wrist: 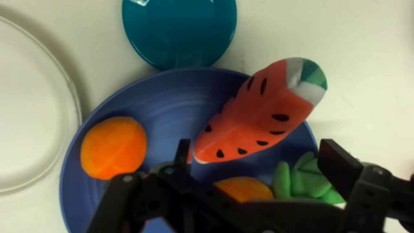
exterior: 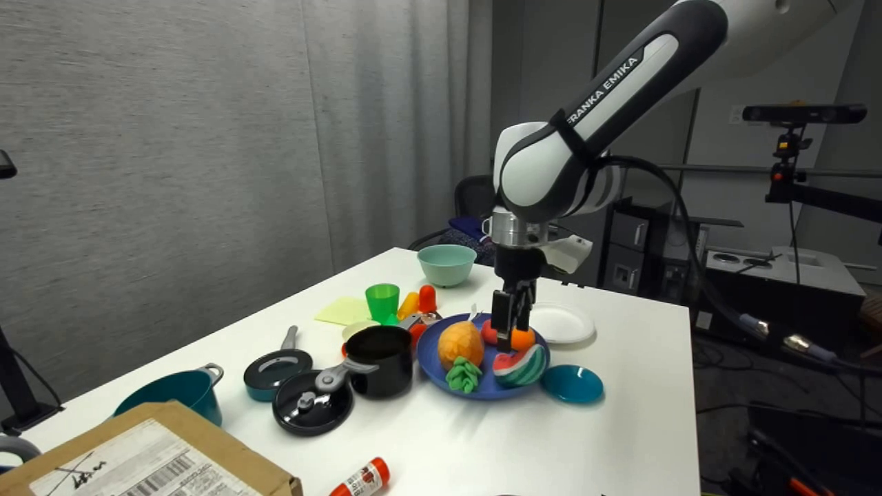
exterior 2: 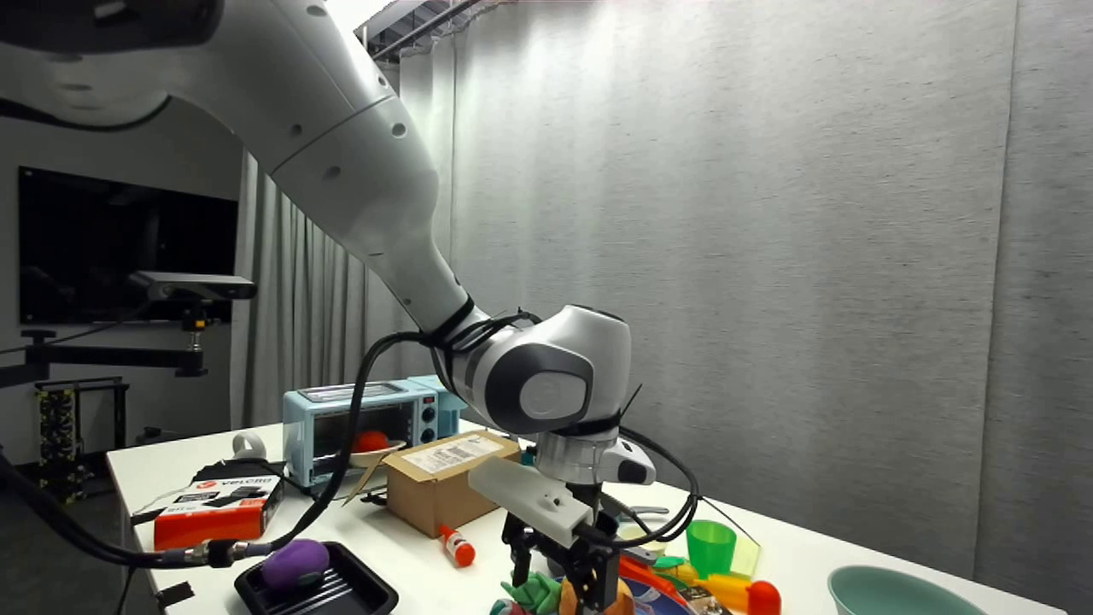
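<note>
Hanging over a blue plate [wrist: 168,103], a Robotiq gripper [wrist: 258,153] holds its jaws spread near a plush pineapple [exterior: 460,343], a watermelon wedge [wrist: 255,119] and a round orange fruit [wrist: 113,147]

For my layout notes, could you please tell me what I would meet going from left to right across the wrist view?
From left to right: white plate, round orange fruit, teal dish, watermelon slice, green pineapple leaves.

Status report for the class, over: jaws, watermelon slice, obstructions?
Jaws open, empty, over the blue plate. Watermelon slice in plate, ungripped. Pineapple close beside it, possibly in the way.
</note>
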### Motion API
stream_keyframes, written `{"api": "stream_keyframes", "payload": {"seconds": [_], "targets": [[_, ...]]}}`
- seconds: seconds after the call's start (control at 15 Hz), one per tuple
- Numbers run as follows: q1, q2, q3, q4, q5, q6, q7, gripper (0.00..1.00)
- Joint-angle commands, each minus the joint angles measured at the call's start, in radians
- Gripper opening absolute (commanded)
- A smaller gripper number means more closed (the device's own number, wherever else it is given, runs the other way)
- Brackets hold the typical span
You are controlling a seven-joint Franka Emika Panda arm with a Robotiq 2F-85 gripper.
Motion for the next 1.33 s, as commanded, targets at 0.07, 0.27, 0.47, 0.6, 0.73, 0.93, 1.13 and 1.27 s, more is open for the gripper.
{"api": "stream_keyframes", "payload": {"seconds": [0.07,0.27,0.47,0.6,0.73,0.93,1.13,1.27], "targets": [[-0.043,-0.053,0.092,0.007,0.268,-0.080,-0.226,1.00],[-0.027,-0.045,0.127,0.035,0.409,-0.180,-0.325,1.00],[0.004,-0.023,0.149,0.037,0.490,-0.269,-0.423,1.00],[0.028,-0.030,0.120,0.031,0.466,-0.259,-0.387,1.00],[0.041,-0.020,0.129,0.031,0.479,-0.282,-0.412,1.00],[0.042,-0.016,0.130,0.031,0.479,-0.283,-0.421,1.00],[0.042,-0.015,0.129,0.032,0.479,-0.283,-0.422,1.00],[0.042,-0.015,0.129,0.032,0.479,-0.283,-0.422,1.00]]}}
